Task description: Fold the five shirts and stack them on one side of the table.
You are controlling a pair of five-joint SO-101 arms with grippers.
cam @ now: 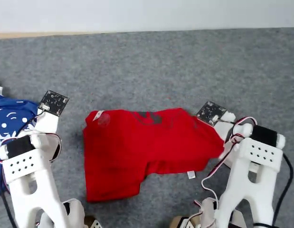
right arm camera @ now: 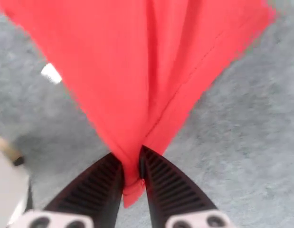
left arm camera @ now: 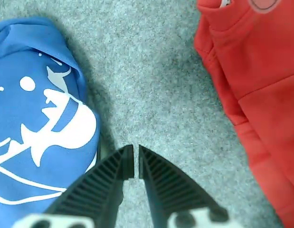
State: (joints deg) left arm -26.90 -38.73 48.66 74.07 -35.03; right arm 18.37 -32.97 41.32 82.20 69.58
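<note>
- Red shirt [cam: 137, 152] lies mid-table on the grey felt mat [cam: 165, 61]. It is rumpled and only part folded, with one corner hanging out on the arms' side.
- Right gripper [right arm camera: 131, 166] is at the red shirt's right edge. Its jaws are clamped on a bunched pinch of the fabric, and the cloth fans out taut from that pinch.
- Left gripper [left arm camera: 136, 161] sits over bare mat just off the red shirt's left edge. Its jaws are almost together with nothing between them.
- Blue shirt with white print [left arm camera: 37, 118] is on the other side of the left gripper from the red shirt and not touching it. It looks bundled, probably the start of the stack.
- Small white tag [cam: 191, 175] sits at the red shirt's hem, near the right gripper.
- Risk: the pinch is small and near the edge, so a quick pull could let the fabric slip out mid-fold.
- Risk: only one side of the red shirt is held, so dragging it could slide the whole shirt across the mat instead of folding it, or make the fold skewed.
- Risk: the left gripper sits close between the red shirt and the blue shirt, so a sideways swing could snag the blue shirt and undo it.
</note>
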